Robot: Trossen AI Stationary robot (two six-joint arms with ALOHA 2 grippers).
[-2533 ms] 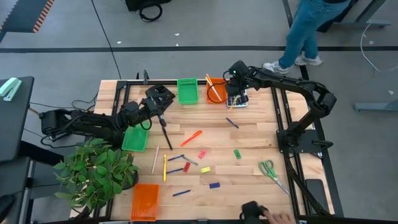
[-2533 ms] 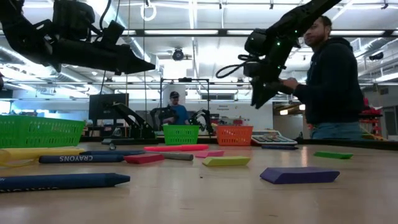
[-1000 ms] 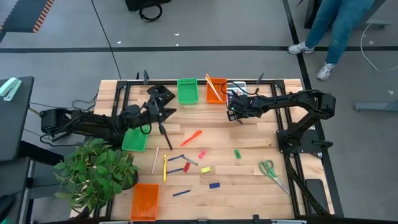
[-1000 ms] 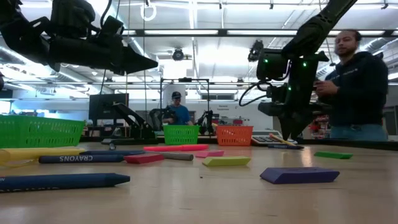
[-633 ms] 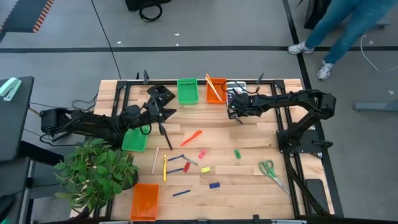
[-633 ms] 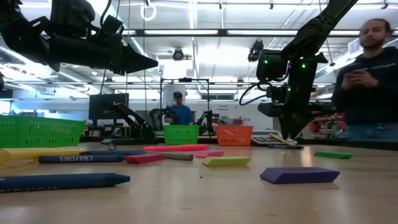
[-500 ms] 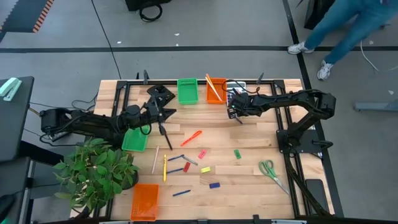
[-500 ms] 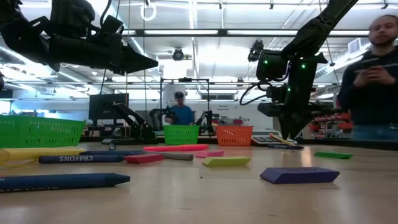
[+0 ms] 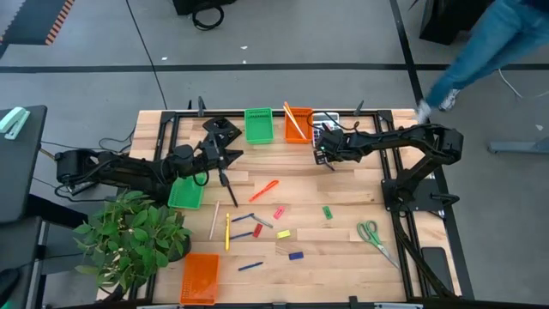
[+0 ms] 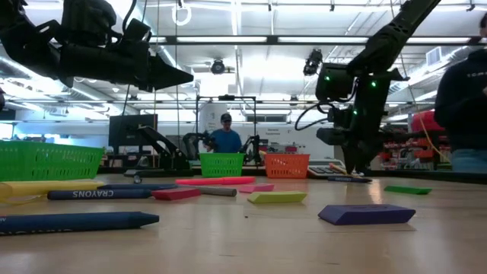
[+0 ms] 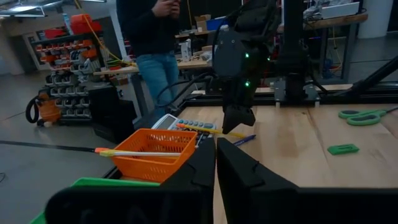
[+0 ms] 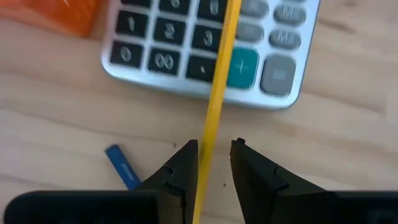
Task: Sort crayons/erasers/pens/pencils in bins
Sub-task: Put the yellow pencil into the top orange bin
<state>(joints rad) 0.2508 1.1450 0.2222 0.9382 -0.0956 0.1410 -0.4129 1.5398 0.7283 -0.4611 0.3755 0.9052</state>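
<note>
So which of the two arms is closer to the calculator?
The right one. The right gripper hangs at the calculator's near edge, fingers either side of a yellow pencil. The left gripper is well off, by the green bin.
</note>
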